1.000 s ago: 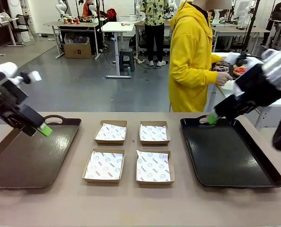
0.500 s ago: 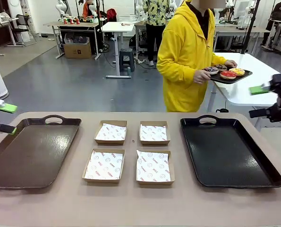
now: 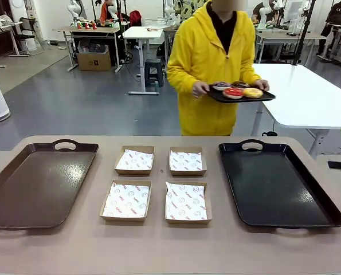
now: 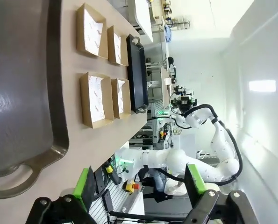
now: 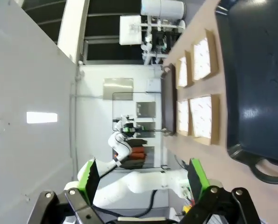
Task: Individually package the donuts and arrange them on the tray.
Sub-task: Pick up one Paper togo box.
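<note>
Fingers of the left gripper stand wide apart and hold nothing; a second ago this gripper hung over the brown tray at the left of the frame, and now it has pulled back past the left edge. The brown tray lies bare on the table.

In the middle of the frame the four cardboard boxes sit in two rows, each lined with printed white paper, each with nothing inside. They have not moved.

Above them, in the upper middle, the person in the yellow hoodie now faces the table and carries a small dark tray with both hands. The donuts lie on this small tray: a red one, a yellow one and two darker ones behind. A second ago the person stood turned away at the upper right, so the donuts have come toward the table, but they are not yet on it.

At the right the black tray is bare too. The right gripper has drawn back from over it toward the right edge; its fingers are spread wide as well, with nothing between them.

I judge that both arms have made room for the person to set the donuts down. No donut is in a box yet, so the packaging has not begun.
</note>
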`<state>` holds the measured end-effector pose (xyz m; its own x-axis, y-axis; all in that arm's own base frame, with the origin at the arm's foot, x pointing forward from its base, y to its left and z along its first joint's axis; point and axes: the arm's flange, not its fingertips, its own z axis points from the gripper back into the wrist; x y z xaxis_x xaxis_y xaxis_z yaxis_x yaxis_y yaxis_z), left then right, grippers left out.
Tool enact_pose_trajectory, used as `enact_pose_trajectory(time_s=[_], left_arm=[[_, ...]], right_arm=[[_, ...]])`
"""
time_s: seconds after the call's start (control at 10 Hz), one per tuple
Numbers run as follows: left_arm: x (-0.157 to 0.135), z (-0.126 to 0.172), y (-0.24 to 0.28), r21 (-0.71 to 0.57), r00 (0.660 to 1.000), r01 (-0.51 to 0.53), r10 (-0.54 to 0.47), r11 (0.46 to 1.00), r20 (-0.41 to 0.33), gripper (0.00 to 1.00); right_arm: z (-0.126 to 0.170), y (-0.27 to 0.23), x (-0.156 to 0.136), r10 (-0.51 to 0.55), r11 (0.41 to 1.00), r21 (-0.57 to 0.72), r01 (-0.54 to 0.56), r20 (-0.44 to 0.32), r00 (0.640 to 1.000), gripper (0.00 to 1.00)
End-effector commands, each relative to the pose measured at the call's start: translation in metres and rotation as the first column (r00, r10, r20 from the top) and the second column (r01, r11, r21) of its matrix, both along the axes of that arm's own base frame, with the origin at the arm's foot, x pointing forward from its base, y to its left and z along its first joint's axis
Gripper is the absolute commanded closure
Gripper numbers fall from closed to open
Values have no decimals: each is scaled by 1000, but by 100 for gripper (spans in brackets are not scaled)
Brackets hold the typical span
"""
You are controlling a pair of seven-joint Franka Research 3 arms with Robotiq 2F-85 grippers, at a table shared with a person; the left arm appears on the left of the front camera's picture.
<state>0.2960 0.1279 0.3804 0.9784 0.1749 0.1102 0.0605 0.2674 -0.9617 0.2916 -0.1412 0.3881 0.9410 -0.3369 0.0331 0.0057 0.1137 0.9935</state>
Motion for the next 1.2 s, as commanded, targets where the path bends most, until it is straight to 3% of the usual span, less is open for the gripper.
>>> enact_pose_trajectory(time_s=[0.0,0.2,0.3,0.4,1.1], left_arm=[[-1,-5,4,-44,1000,-22,22,999,2,0],[-8,-4,13,-56,1000,-14,14,998,0,0],[-10,2,13,-35,1000,6,-6,999,21,0],[-7,-9,9,-37,999,-17,16,999,-32,0],[-7,-9,9,-37,999,-17,16,999,-32,0]], right_arm=[[-9,33,-32,58,994,-92,-52,66,996,0],[-2,35,-31,80,991,-117,-70,91,993,0],[-5,4,-2,46,996,-74,-44,36,998,0],[-5,4,-2,46,996,-74,-44,36,998,0],[-5,4,-2,46,996,-74,-44,36,998,0]])
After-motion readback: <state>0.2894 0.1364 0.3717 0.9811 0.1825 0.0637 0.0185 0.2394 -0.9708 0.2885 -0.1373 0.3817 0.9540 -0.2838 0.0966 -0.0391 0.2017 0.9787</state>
